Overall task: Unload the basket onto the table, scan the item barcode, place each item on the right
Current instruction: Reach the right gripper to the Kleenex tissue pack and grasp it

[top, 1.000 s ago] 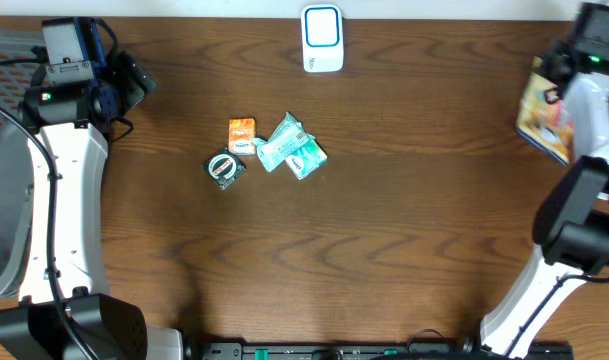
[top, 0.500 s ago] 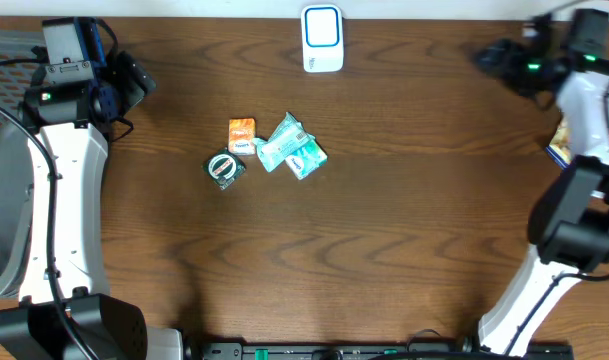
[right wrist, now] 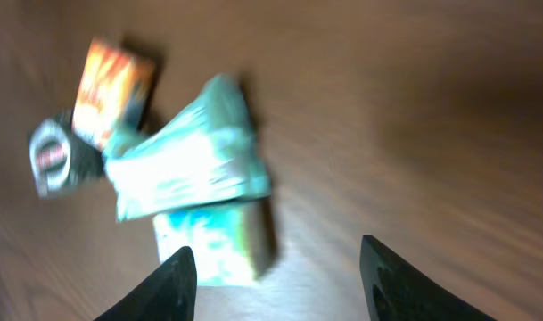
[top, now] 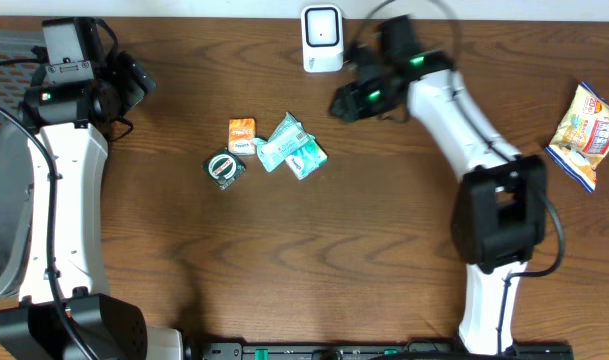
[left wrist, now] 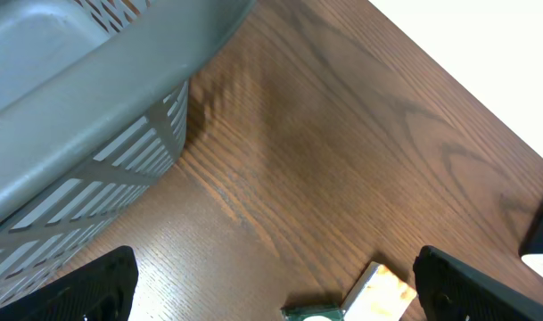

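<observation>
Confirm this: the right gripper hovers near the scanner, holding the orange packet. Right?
Not quite. The right gripper hovers near the scanner but holds nothing; the orange packet lies beside the teal packets, as the overhead view shows.

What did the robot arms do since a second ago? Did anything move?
The right gripper swung from the table's right edge to the middle and now hangs open beside the scanner, near the teal packets. The snack bag it was over lies free and slightly shifted, so it was probably let go. The left gripper, the scanner, the packets, the orange packet and the round green item stayed put.
</observation>
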Tool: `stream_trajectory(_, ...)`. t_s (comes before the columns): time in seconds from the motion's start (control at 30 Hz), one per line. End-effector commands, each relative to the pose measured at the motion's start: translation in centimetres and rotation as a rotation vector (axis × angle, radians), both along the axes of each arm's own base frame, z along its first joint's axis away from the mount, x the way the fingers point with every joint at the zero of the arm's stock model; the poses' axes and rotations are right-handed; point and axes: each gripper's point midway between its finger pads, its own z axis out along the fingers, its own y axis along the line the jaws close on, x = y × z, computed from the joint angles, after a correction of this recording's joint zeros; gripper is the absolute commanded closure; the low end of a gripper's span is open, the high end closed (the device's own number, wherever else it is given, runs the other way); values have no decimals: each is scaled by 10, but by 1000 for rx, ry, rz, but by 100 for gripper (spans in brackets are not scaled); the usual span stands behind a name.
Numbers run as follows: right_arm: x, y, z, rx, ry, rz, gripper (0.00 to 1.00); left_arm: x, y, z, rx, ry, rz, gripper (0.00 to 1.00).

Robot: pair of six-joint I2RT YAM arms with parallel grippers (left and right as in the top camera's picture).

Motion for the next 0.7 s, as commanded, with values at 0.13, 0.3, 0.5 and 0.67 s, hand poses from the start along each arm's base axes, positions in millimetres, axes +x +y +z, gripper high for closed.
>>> stream_trajectory(0.13,-46,63,-19,-85,-104,262,50,1,2,6,3,-16,20,2)
stream_trajectory(0.3,-51,64,-45,-173,-132,237,51,1,2,6,3,-16,20,2)
stream_trajectory(0.5,-61,46,-61,-252,-79,214,68,1,2,6,3,-16,20,2)
stream_trajectory(0.67,-90,21,-58,-313,57,217,74,2,2,6,3,-16,20,2)
